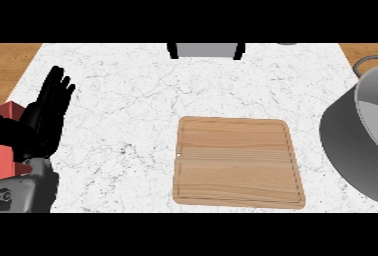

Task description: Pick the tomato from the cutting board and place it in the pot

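Tomato: it does not show anywhere in the head view, neither on the board nor in the visible part of the pot, so where it sits cannot be told.
Cutting board (238, 161): a light wooden board with rounded corners and a shallow groove near its rim, lying flat on the counter slightly right of centre; its top is bare wood.
Pot (353, 145): a large grey metal pot at the right edge, cut off by the frame, with a curved handle (363, 63) showing near its upper part; its wall stands just beside the board's right edge with a narrow strip of counter between them.
Counter (125, 95): white marble with dark veins; wide bare stretches lie above the board and to its left, up to the left hand.
Counter edges: wood shows at the far left and far right top corners, beyond the marble.
Back edge: a grey block with black sides (205, 50) sits at the top middle, well apart from the board.
Left hand (50, 107): black, at the left edge, fingers straight and pointing up, holding nothing, well apart from the board.
Left forearm (22, 192): grey, coming in from the lower left corner, with a red part (7, 145) beside it.
Right hand: out of the picture.
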Robot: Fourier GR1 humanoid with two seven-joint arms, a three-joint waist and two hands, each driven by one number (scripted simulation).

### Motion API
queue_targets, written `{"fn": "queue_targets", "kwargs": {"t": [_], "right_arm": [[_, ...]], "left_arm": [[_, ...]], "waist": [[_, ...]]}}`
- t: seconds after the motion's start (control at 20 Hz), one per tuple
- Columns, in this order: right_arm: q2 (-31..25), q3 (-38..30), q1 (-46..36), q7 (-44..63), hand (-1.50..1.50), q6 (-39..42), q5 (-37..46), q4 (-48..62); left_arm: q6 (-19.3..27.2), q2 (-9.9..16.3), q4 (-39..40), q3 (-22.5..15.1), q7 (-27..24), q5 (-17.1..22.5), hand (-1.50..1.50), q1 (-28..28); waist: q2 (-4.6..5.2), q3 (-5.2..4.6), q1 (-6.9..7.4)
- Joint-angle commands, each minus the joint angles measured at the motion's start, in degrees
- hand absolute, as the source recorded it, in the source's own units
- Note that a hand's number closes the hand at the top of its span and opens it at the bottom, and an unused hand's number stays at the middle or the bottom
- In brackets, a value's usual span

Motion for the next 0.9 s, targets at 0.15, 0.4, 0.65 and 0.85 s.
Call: {"fn": "queue_targets", "kwargs": {"t": [0.15,0.4,0.65,0.85], "right_arm": [[-4.09,-1.47,-10.56,-14.19,1.50,-8.38,1.69,30.52],[-3.80,-2.71,-12.84,-10.77,-1.50,-1.62,-2.65,35.45],[-3.80,-3.80,-15.50,-14.79,-1.50,6.53,-9.87,39.18],[-0.77,-6.58,-15.81,-20.69,-1.50,9.65,-17.43,38.11]], "left_arm": [[0.31,-0.05,2.53,0.70,0.40,-0.09,0.00,-2.09],[-0.13,-0.83,1.34,0.06,-2.36,-0.47,0.00,1.04],[0.50,-0.69,-0.80,-0.61,1.81,-0.28,0.00,-1.65],[0.50,-0.48,0.22,-0.25,1.02,-0.55,0.00,-1.54]], "waist": [[0.41,0.47,0.24],[0.49,0.46,0.54],[0.53,0.65,1.31],[0.21,0.67,0.18]]}}
